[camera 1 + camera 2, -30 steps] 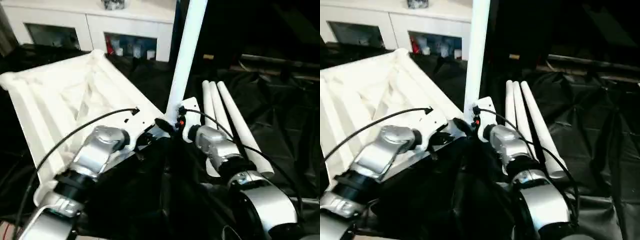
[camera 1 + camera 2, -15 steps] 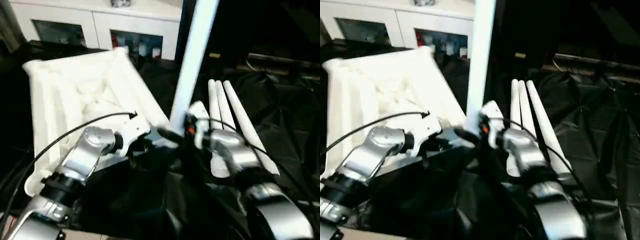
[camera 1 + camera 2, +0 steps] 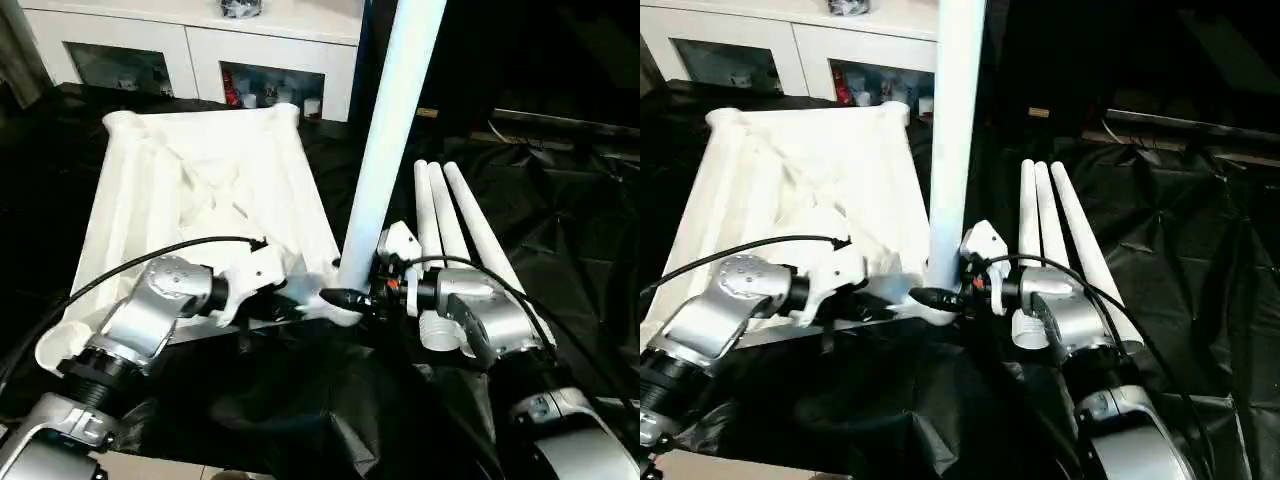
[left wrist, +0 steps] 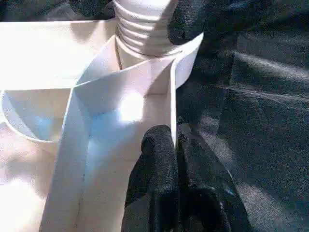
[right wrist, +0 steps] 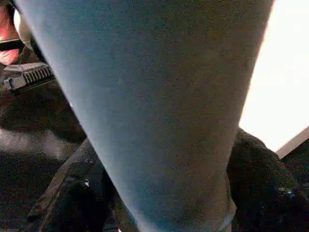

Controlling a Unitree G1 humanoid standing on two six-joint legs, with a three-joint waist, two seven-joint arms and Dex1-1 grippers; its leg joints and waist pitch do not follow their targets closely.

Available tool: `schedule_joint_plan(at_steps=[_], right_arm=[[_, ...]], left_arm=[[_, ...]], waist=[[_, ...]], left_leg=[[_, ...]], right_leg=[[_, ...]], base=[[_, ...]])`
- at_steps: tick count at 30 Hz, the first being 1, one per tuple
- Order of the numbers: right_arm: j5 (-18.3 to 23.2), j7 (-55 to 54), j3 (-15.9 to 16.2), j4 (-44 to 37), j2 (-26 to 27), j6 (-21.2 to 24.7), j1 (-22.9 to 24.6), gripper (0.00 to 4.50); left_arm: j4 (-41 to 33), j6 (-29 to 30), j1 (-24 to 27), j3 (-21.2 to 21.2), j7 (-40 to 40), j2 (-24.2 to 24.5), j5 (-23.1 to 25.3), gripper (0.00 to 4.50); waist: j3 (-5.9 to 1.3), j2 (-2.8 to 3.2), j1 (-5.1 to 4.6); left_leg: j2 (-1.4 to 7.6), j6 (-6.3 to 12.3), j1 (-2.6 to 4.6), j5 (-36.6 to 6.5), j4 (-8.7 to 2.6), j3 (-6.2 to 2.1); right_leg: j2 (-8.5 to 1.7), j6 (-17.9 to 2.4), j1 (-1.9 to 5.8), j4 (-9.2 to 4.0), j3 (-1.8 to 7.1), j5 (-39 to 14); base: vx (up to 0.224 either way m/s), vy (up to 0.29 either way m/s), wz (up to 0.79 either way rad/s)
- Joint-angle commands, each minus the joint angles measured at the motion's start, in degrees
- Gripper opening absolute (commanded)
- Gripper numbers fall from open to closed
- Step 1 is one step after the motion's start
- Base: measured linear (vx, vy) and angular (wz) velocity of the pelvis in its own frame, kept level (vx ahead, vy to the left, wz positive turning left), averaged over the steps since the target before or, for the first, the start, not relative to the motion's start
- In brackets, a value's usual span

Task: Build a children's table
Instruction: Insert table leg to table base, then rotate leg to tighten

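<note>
Tabletop [image 3: 200,200] lying underside up on black sheeting [image 3: 560,230], ribs and corner sockets exposed so legs can be driven in from above. Pinched at its near rim wall by the left gripper [image 4: 176,145], fingers closed right down on the thin plastic edge; judged a steadying hold, though the top has shifted and turned with it while the leg is worked.

Upright leg [image 3: 390,150] standing in the corner socket [image 4: 145,46] just beyond the left gripper's fingertips, threaded end visible at the socket mouth, so apparently not fully seated yet. Gripped low on the shaft by the right gripper [image 3: 365,297], black fingers [image 5: 72,193] wrapped on either side of the tube at about its width; held near the base for leverage and to keep it vertical, probably for twisting home.

Three spare legs [image 3: 455,230] lying side by side just behind and outboard of the right gripper, within easy reach for the remaining sockets.
</note>
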Motion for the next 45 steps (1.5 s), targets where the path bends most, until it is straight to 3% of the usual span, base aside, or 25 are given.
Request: schedule_joint_plan(at_steps=[1, 6, 13, 17, 19, 20, 21, 22, 24, 25, 26, 30, 31, 32, 33, 36, 39, 45], right_arm=[[-0.34, 1.17, 1.01, -1.19, -0.28, 0.86, 0.42, 2.81], [0.21, 1.36, 1.31, -1.22, 0.12, 1.6, 1.0, 2.69], [1.04, -3.6, -0.85, 2.57, 2.87, 2.25, 1.34, 2.68], [-0.46, -14.06, -2.97, 9.31, 6.23, 1.83, -1.44, 2.67], [-0.85, -21.2, -4.55, 13.46, 8.5, 1.46, -3.39, 2.67], [-0.44, -28.74, -6.52, 17.71, 11.21, 1.35, -5.59, 2.67], [0.08, -34.21, -8.0, 20.68, 13.28, 1.45, -7.36, 2.67], [0.31, -35.93, -8.53, 21.65, 14.07, 1.55, -7.99, 2.67], [0.94, -41.47, -9.84, 24.69, 16.68, 1.73, -10.18, 2.67], [0.91, -42.17, -9.91, 25.06, 16.95, 1.82, -10.45, 2.67], [0.54, -44.24, -9.99, 26.47, 17.93, 1.91, -11.47, 2.67], [-0.37, -44.41, -9.58, 28.71, 19.69, 0.93, -13.13, 2.67], [-0.38, -44.37, -9.57, 28.73, 19.7, 0.91, -13.14, 2.67], [-0.66, -43.61, -9.89, 29.62, 19.91, 0.18, -13.69, 3.23], [-0.35, -43.35, -10.74, 30.36, 20.14, -0.13, -14.2, 3.37], [-0.2, -42.67, -11.5, 31.05, 20.22, -0.68, -14.77, 3.57], [-1.19, -40.46, -10.1, 30.51, 19.4, -1.67, -15.11, 3.86], [-2.09, -32.09, -8.35, 27.01, 16.2, -2.82, -14.22, 3.93]], left_arm=[[0.24, -0.77, 0.27, -0.75, -0.46, 0.09, 0.15, 0.0], [0.94, -1.17, 0.36, -0.57, -0.7, 0.42, -0.13, 0.0], [1.19, 0.57, 0.45, 0.72, 0.68, -1.46, -1.51, 0.0], [2.2, 2.78, -0.8, 1.86, 5.05, -3.89, -1.18, 0.0], [3.25, 4.66, -1.88, 2.54, 8.88, -5.9, -0.49, 0.0], [5.11, 6.07, -3.37, 3.15, 14.8, -8.58, 1.19, 0.0], [7.06, 7.94, -4.78, 3.81, 20.09, -11.22, 2.4, 0.0], [7.75, 8.86, -5.27, 4.12, 22.0, -12.26, 2.74, 0.0], [9.59, 11.01, -6.56, 4.61, 27.52, -15.54, 3.97, 0.0], [9.74, 11.16, -6.67, 4.59, 27.93, -15.87, 4.1, 0.0], [9.99, 11.73, -6.98, 4.45, 29.39, -17.11, 4.58, 0.0], [8.66, 13.33, -7.26, 3.7, 30.2, -19.16, 4.55, 0.0], [8.65, 13.33, -7.26, 3.69, 30.19, -19.17, 4.54, 0.0], [8.4, 13.17, -7.17, 3.29, 29.75, -19.0, 4.69, 0.0], [8.29, 13.0, -7.09, 3.16, 29.76, -18.91, 4.85, 0.0], [7.96, 12.92, -6.83, 3.08, 29.49, -18.54, 4.96, 0.0], [6.15, 11.51, -5.74, 2.28, 26.26, -16.68, 4.81, 0.0], [3.49, 10.42, -3.92, 1.61, 20.57, -13.33, 3.55, 0.0]], waist=[[-3.59, 0.75, 0.05], [-3.64, 0.67, 0.08], [-3.62, 0.6, -0.01], [-3.0, 0.72, -0.54], [-2.89, 0.73, -0.79], [-2.88, 0.68, -1.09], [-2.77, 0.37, -1.15], [-2.75, 0.53, -0.97], [-2.79, 0.32, -0.68], [-2.81, 0.4, -0.59], [-2.8, 0.05, -0.37], [-2.97, 0.03, -0.2], [-3.0, -0.01, -0.19], [-2.98, 0.09, -0.26], [-2.98, 0.1, -0.31], [-2.91, 0.06, -0.5], [-2.91, 0.17, -0.55], [-3.37, 0.27, -1.05]], left_leg=[[1.86, 2.98, 0.01, -3.21, -3.55, -0.31], [1.79, 3.03, 0.03, -2.65, -3.44, -0.26], [1.78, 3.05, -0.04, -2.65, -3.46, -0.27], [1.87, 0.01, 0.17, -8.14, -4.15, -0.45], [1.8, -0.96, 0.21, -9.31, -4.3, -0.54], [1.84, -1.76, 0.3, -10.45, -4.38, -0.64], [1.89, -2.05, 0.51, -10.87, -4.44, -0.61], [1.74, -2.23, 1.14, -11.92, -4.28, -0.53], [1.78, -1.78, 0.8, -11.02, -4.35, -0.56], [1.79, -1.71, 0.84, -11.09, -4.33, -0.52], [1.69, -1.37, 0.8, -11.41, -4.38, -0.5], [1.73, -0.89, 0.44, -10.08, -4.39, -0.54], [1.71, -0.77, 0.34, -9.84, -4.4, -0.51], [1.72, -0.55, 0.36, -9.66, -4.42, -0.52], [1.71, -0.51, 0.36, -9.92, -4.42, -0.5], [1.73, -0.39, 0.35, -10.78, -4.53, -0.58], [1.72, -0.29, 0.3, -11.1, -4.58, -0.58], [1.71, 1.25, -0.06, -5.93, -4.21, -0.45]], right_leg=[[-4.47, -14.06, 3.95, -3.66, 3.89, 4.52], [-4.41, -13.99, 3.88, -3.56, 3.94, 4.87], [-4.42, -14.08, 3.85, -3.57, 3.89, 4.44], [-4.77, -12.15, 3.64, -4.83, 3.91, -8.0], [-4.82, -11.45, 3.57, -5.12, 3.91, -11.45], [-4.9, -10.25, 3.46, -5.42, 3.99, -14.65], [-4.9, -9.86, 3.24, -5.68, 4.02, -15.83], [-4.98, -9.3, 2.92, -6.12, 4.07, -18.35], [-4.95, -9.0, 3.06, -5.98, 4.11, -17.17], [-4.94, -8.81, 2.98, -5.97, 4.08, -17.06], [-4.83, -7.77, 2.92, -6.16, 3.99, -17.93], [-4.84, -7.74, 3.08, -5.69, 4.02, -14.67], [-4.82, -7.85, 3.13, -5.65, 4.02, -14.01], [-4.77, -8.08, 3.11, -5.55, 4.0, -12.92], [-4.81, -8.16, 3.06, -5.59, 4.0, -13.11], [-4.84, -8.11, 3.09, -5.74, 3.97, -14.42], [-4.87, -8.02, 3.11, -5.85, 4.0, -14.89], [-4.74, -10.99, 3.74, -4.82, 3.98, -4.94]], base=[[0.0, 0.0, 0.0], [0.0, 0.0, 0.0], [0.0, 0.0, 0.0], [0.0, 0.0, 0.0], [0.0, 0.0, 0.0], [0.0, 0.0, 0.0], [0.0, 0.0, 0.0], [0.0, 0.0, 0.0], [0.0, 0.0, 0.0], [0.0, 0.0, 0.0], [0.0, 0.0, 0.0], [0.0, 0.0, 0.0], [0.0, 0.0, 0.0], [0.0, 0.0, 0.0], [0.0, 0.0, 0.0], [0.0, 0.0, 0.0], [0.0, 0.0, 0.0], [0.0, 0.0, 0.0]])
